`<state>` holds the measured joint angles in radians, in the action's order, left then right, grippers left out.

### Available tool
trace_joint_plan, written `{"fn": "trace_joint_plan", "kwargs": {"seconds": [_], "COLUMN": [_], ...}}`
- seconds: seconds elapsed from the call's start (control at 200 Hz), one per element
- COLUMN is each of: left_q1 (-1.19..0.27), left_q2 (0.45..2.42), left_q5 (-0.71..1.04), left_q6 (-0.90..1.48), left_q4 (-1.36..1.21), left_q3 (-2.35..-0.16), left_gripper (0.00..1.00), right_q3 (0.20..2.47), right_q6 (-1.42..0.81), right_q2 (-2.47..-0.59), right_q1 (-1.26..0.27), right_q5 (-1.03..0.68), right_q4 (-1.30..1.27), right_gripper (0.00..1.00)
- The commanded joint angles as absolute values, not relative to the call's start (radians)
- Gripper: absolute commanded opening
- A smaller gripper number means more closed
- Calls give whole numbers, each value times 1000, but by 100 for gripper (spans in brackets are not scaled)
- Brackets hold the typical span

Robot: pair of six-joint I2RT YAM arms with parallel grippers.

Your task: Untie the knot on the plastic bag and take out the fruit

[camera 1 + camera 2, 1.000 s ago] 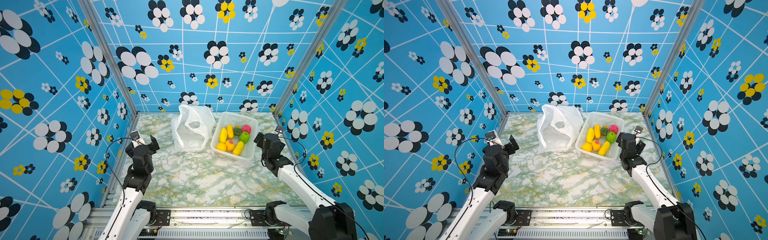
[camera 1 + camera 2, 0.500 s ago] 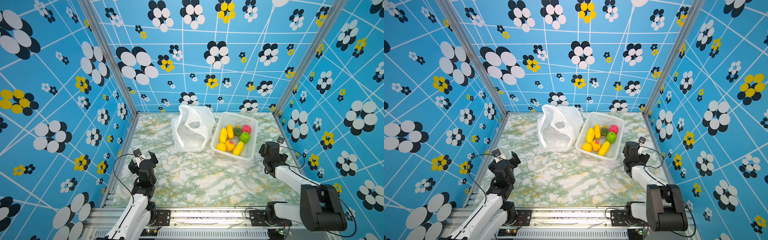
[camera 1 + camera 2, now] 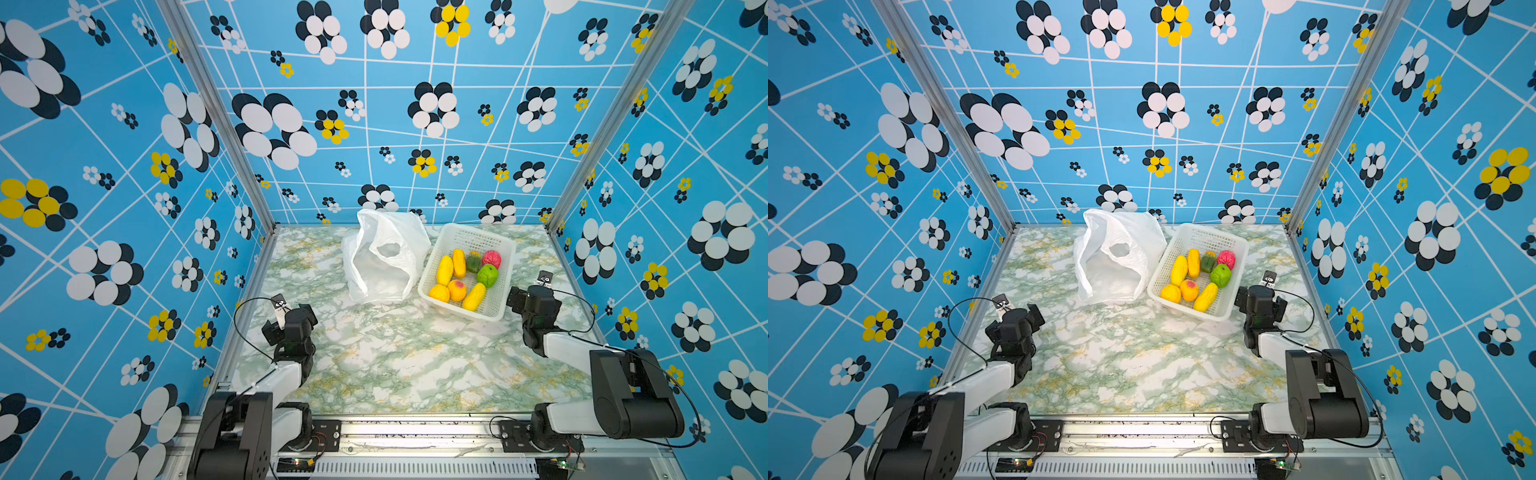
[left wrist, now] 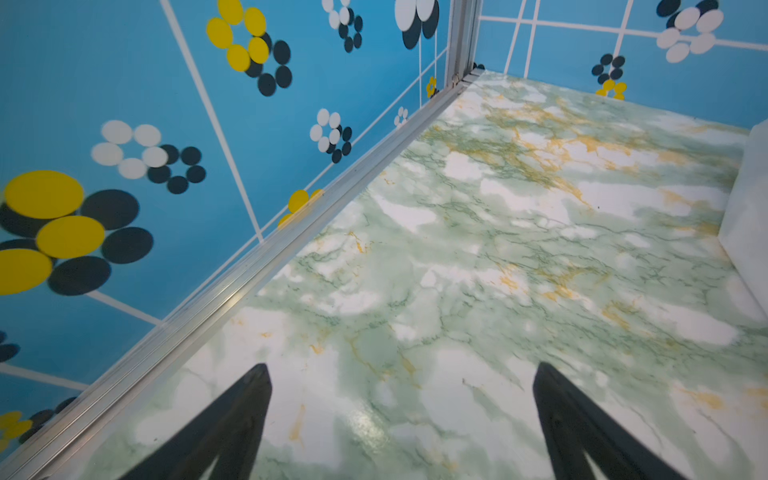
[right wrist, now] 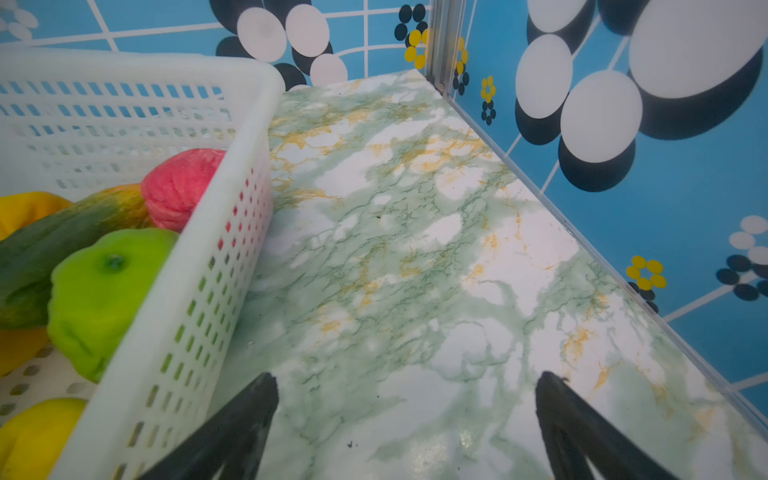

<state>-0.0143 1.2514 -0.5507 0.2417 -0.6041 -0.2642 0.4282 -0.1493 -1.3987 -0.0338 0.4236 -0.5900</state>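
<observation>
blue walls (image 3: 124,166) with black, white and yellow flower prints close in three sides of the table (image 3: 395,365), whose top is green and white marble with yellow veins.

the plastic bag (image 3: 382,266) stands slumped at the back of the table, a little left of the middle, with a gap showing in its upper side. it looks empty. whether its handles are tied i cannot tell.

the white basket (image 3: 467,233) sits just beside the bag on its right, set at an angle, and all the fruit (image 3: 457,286) lies inside it.

both arms are drawn back toward the front. the left gripper (image 4: 401,370) hangs low near the left wall, its fingers spread wide over bare table with nothing between them. the right gripper (image 5: 407,376) is just beside the basket's near right corner, also spread wide and holding nothing.

in the basket lie three long yellow fruits, a dark green one, a green apple (image 5: 104,286), a pink-red bumpy one (image 5: 178,187), a round yellow-orange one and a red-blushed peach (image 3: 456,289).
</observation>
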Motion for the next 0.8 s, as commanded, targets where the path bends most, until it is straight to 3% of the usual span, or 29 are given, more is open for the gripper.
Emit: {"fn": "trace_joint_plan", "kwargs": {"seconds": [0.0, 0.065, 0.11, 0.19, 0.28, 0.47, 0.655, 0.795], "left_q1": [-20, -103, -130, -173, -166, -174, -186, -178], "left_q2": [1431, 1453, 1509, 1549, 1547, 1545, 1529, 1491], "left_q5": [-505, -545, -518, -489, -475, -489, -500, -442], "left_q6": [174, 116, 24, -44, -31, -39, -50, -48], "left_q4": [-848, -710, -798, -726, -696, -717, -791, -1006], "left_q3": [-355, -439, -449, -513, -525, -513, -463, -323], "left_gripper": [99, 99, 99, 99, 99, 99, 99, 99], "right_q3": [356, 308, 315, 366, 340, 345, 346, 346], "right_q6": [-92, -78, -72, -79, -65, -67, -67, -66], "right_q2": [-1423, -1514, -1572, -1530, -1567, -1559, -1560, -1559], "right_q1": [-37, -34, -34, -35, -39, -41, -41, -41], "right_q5": [378, 347, 345, 338, 343, 347, 348, 348], "right_q4": [-840, -1034, -1086, -909, -1026, -999, -1003, -1003], "right_gripper": [99, 99, 99, 99, 99, 99, 99, 99]}}
